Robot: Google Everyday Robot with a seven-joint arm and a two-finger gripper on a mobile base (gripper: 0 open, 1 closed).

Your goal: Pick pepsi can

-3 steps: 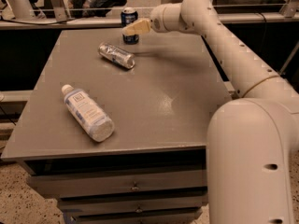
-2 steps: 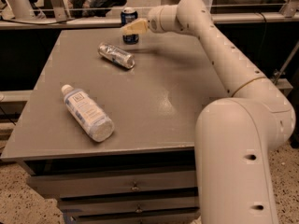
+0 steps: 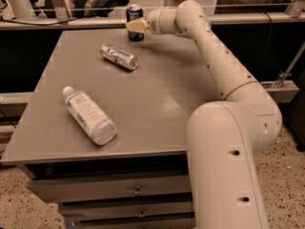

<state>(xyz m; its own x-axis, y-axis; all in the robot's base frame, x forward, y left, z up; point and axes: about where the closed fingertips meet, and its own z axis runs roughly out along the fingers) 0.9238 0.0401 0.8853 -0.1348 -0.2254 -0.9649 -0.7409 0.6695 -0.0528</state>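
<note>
The pepsi can (image 3: 134, 11) is dark blue with a silver top rim. It stands upright at the far edge of the grey table (image 3: 162, 94). My gripper (image 3: 137, 25) reaches in from the right at the end of the long white arm (image 3: 214, 56). Its yellowish tip lies across the can's middle, hiding that part. The can's top and its base show above and below the tip. The can rests on the table.
A crinkled silver can (image 3: 119, 56) lies on its side in front of the pepsi can. A clear plastic bottle (image 3: 89, 114) with a white cap lies nearer the front left. A rail (image 3: 248, 19) runs behind the table. Drawers (image 3: 138, 191) sit under the tabletop.
The gripper stays at the pepsi can. The arm's nearer links have swung left in the view. The pepsi can has shifted slightly back and right; the silver can and the bottle have not moved.
</note>
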